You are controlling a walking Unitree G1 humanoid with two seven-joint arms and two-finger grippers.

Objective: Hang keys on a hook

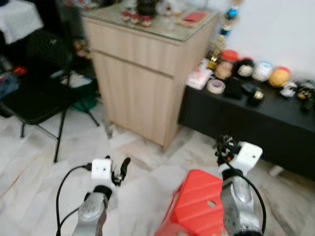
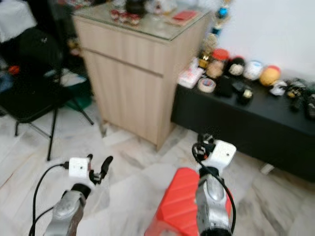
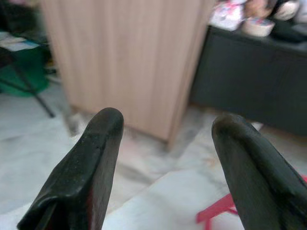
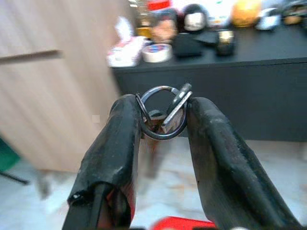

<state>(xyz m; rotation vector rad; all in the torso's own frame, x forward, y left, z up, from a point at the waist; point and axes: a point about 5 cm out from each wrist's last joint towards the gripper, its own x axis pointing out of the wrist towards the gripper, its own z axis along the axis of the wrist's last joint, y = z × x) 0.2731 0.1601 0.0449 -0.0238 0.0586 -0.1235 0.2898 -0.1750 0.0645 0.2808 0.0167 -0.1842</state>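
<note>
Head views, right gripper [image 1: 225, 145]: raised above the red stool [image 1: 197, 204], aimed toward the low black table [image 1: 236, 115]; a dark bunch sits at its tip, too small to make out here.
Head views, left gripper [image 1: 122, 169]: held low over the marble floor [image 1: 39, 172], fingers apart, nothing between them.
Head views, cabinet [image 1: 142, 83]: light wood, glass top with small items, standing just beside the table's end.
Head views, table: carries a tape roll [image 1: 215, 86], a red-lidded jar [image 1: 229, 55], round figurines and dark objects in a row.
Head views, chair [image 1: 39, 93]: black, folding, well apart on the robot's left.
Left wrist view, jaws: wide open and empty; the cabinet and the table's dark front lie ahead, a corner of the stool [image 3: 218, 213] below.
Right wrist view, keys [image 4: 165, 115]: a metal ring with a flat key, pinched between the fingertips [image 4: 127, 112].
Right wrist view, jaws: closed onto the ring, the gap no wider than the ring itself.
Right wrist view, background: the table front, tape roll [image 4: 157, 52] and figurines behind the keys; cabinet to one side.
</note>
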